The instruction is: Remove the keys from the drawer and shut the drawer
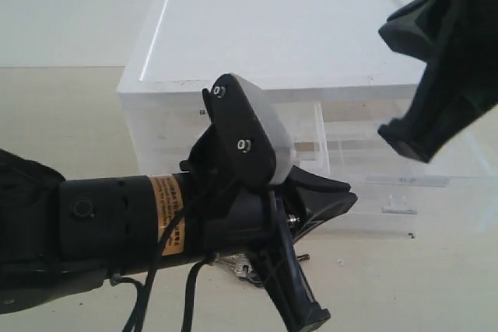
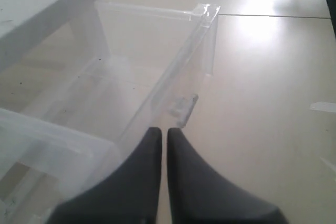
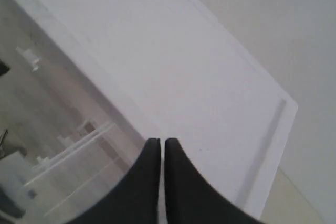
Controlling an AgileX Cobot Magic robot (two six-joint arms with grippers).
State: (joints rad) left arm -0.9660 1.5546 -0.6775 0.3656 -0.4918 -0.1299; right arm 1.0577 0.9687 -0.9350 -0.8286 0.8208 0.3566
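Clear plastic, the drawer (image 1: 389, 162) stands pulled out of the cabinet (image 1: 272, 33) toward 6 o'clock and looks empty. Silver bits that seem to be the keys (image 1: 246, 270) lie on the table (image 1: 62, 114) at 6 o'clock, half hidden under the left arm (image 1: 117, 223). The left gripper (image 2: 164, 132), fingers pressed together, points at the white tab (image 2: 184, 109) just ahead, so it is nearer for a push toward 12 o'clock. The right gripper (image 3: 161, 145), closed and empty, hangs over the cabinet at 2 o'clock
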